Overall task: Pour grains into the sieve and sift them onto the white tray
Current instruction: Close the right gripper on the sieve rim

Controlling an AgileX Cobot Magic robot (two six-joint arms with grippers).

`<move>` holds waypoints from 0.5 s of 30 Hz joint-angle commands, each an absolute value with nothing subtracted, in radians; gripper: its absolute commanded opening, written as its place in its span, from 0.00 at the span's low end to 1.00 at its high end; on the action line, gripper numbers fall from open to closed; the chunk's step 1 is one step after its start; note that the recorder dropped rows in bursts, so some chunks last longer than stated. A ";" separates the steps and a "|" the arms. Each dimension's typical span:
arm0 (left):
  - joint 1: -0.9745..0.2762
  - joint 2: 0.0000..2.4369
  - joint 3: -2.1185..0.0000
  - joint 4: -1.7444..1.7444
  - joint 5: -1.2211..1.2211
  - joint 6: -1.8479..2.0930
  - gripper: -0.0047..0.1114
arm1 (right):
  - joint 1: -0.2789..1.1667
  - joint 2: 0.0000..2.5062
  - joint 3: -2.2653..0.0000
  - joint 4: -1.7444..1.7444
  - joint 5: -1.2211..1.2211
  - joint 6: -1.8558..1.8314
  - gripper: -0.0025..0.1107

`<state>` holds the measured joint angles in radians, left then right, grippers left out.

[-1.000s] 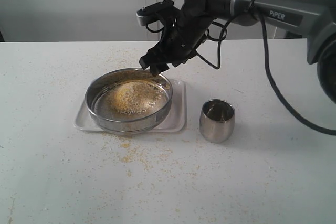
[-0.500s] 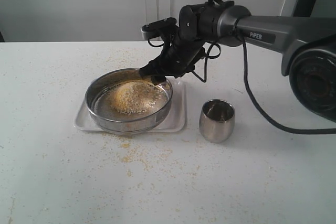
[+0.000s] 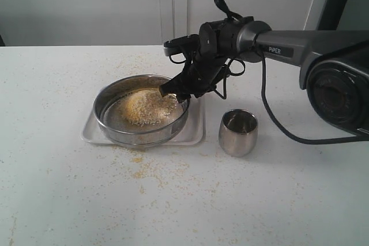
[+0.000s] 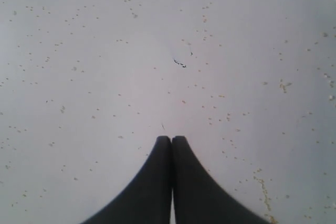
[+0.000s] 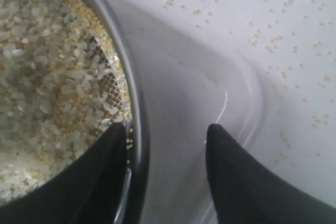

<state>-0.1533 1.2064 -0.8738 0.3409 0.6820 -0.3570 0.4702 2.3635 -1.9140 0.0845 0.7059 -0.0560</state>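
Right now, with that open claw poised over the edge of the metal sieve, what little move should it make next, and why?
Probably close the right gripper on the sieve rim. Its jaws stand open astride that rim, one finger inside above the grains, the other outside over the white tray. A grip would let it shake the sieve.

Your right arm (image 3: 314, 40) is a smooth grey tube with white "PiPER" lettering (image 3: 274, 50), running from a bulky dark round joint (image 3: 340, 93) to a black wrist housing (image 3: 222, 36). A thin black cable (image 3: 264, 93) loops off it. Your left gripper (image 4: 171, 142) and right gripper (image 5: 166, 128) have matte black fingers (image 5: 231, 177) tapering to rounded tips.
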 commanded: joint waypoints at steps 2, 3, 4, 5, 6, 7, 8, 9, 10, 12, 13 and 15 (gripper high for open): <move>-0.150 1.198 -0.866 0.344 0.696 -0.362 0.04 | 0.468 2.362 -1.923 0.076 0.700 -0.052 0.39; -0.150 1.198 -0.866 0.344 0.696 -0.362 0.04 | 0.468 2.364 -1.923 0.076 0.698 -0.052 0.39; -0.150 1.198 -0.866 0.344 0.696 -0.362 0.04 | 0.468 2.366 -1.923 0.074 0.698 -0.052 0.39; -0.150 1.198 -0.866 0.344 0.696 -0.362 0.04 | 0.468 2.368 -1.923 0.074 0.698 -0.052 0.39; -0.150 1.198 -0.866 0.344 0.696 -0.362 0.04 | 0.468 2.370 -1.923 0.074 0.695 -0.052 0.39; -0.150 1.198 -0.866 0.344 0.696 -0.362 0.04 | 0.468 2.373 -1.923 0.074 0.696 -0.052 0.39; -0.150 1.198 -0.866 0.344 0.696 -0.362 0.04 | 0.468 2.375 -1.923 0.074 0.696 -0.052 0.39; -0.150 1.198 -0.866 0.344 0.696 -0.362 0.04 | 0.468 2.377 -1.923 0.074 0.694 -0.052 0.39; -0.150 1.198 -0.866 0.344 0.696 -0.362 0.04 | 0.468 2.377 -1.923 0.074 0.694 -0.052 0.39; -0.150 1.198 -0.866 0.344 0.696 -0.362 0.04 | 0.468 2.377 -1.923 0.074 0.693 -0.052 0.38; -0.150 1.198 -0.866 0.344 0.696 -0.362 0.04 | 0.468 2.377 -1.923 0.074 0.696 -0.052 0.36; -0.150 1.198 -0.866 0.344 0.696 -0.362 0.04 | 0.468 2.377 -1.923 0.074 0.708 -0.052 0.33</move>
<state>-0.1533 1.2064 -0.8738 0.3409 0.6820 -0.3570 0.4702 2.3737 -1.9204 0.0845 0.6976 -0.0540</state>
